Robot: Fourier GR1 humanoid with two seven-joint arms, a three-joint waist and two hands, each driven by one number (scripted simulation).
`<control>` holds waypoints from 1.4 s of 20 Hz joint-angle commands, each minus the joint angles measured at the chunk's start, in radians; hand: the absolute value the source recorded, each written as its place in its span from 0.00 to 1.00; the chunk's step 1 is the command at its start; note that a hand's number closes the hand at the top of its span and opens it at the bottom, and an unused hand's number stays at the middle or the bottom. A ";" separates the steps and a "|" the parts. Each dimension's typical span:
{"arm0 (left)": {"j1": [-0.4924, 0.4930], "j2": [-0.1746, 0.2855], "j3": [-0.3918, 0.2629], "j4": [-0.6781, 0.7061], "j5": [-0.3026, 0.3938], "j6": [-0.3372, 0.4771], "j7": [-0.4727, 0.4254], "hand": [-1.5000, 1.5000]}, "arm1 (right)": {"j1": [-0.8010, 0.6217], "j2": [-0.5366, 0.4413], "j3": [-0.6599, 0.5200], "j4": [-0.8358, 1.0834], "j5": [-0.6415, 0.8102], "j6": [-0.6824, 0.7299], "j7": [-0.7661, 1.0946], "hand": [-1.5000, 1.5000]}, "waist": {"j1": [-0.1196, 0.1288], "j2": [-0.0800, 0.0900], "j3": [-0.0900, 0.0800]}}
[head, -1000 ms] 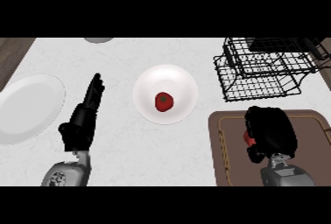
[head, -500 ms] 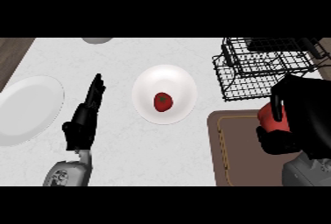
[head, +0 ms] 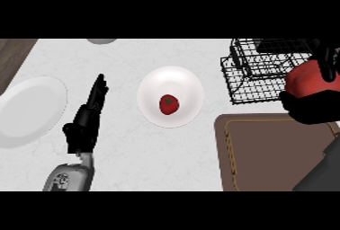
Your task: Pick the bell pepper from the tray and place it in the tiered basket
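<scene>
We see right hand (head: 310,108) fingers (head: 327,65) curled round bell pepper (head: 305,81), tiered basket (head: 256,74) just beside them; left hand (head: 83,128) fingers straight, pressed together.

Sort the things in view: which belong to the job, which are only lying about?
Job: red bell pepper in the black right hand; black wire tiered basket; flat brown tray.
Lying about: round white plate holding a small red fruit; second white plate at left; resting left hand.
</scene>
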 commanded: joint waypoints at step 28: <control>0.045 0.007 -0.015 -0.079 0.005 -0.014 0.014 0.50 | -0.126 -0.252 -0.221 0.873 -0.180 -0.611 -0.103 0.00 | 0.007 0.003 0.001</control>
